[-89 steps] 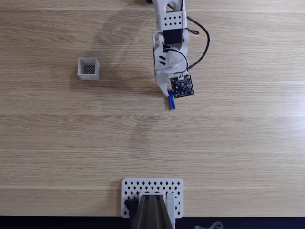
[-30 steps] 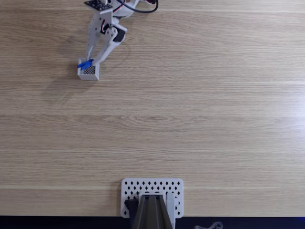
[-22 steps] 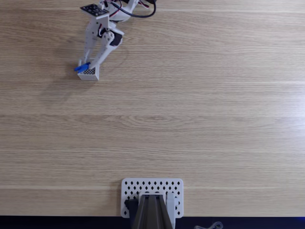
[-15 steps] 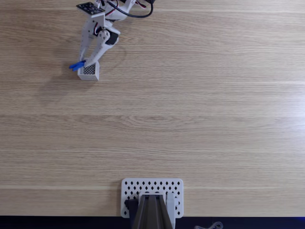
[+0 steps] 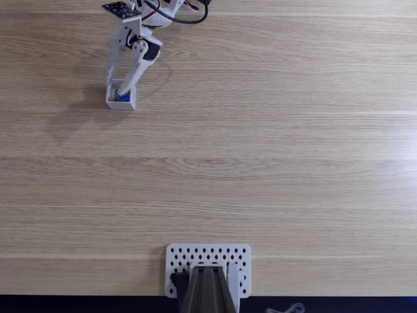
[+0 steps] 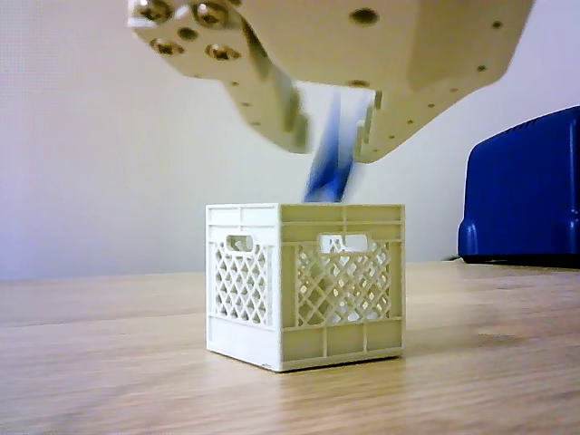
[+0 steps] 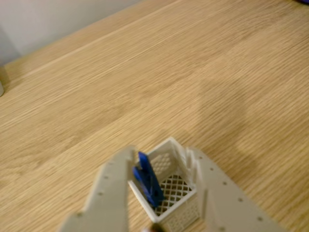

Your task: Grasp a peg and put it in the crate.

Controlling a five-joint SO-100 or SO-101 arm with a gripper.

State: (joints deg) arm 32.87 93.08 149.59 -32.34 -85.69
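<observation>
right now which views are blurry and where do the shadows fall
Other view: the peg is motion-smeared, the crate sharp. Wrist view: the gripper fingers are soft, out of focus. Fixed view: sharp, with the arm's soft shadow on the table left of the crate.

Bare table all round the crate

One small bright blue plastic clothes-peg and one tiny white square open-topped lattice crate are on the one pale wooden tabletop. There is also one larger white perforated plate and one dark blue bulky object.
</observation>
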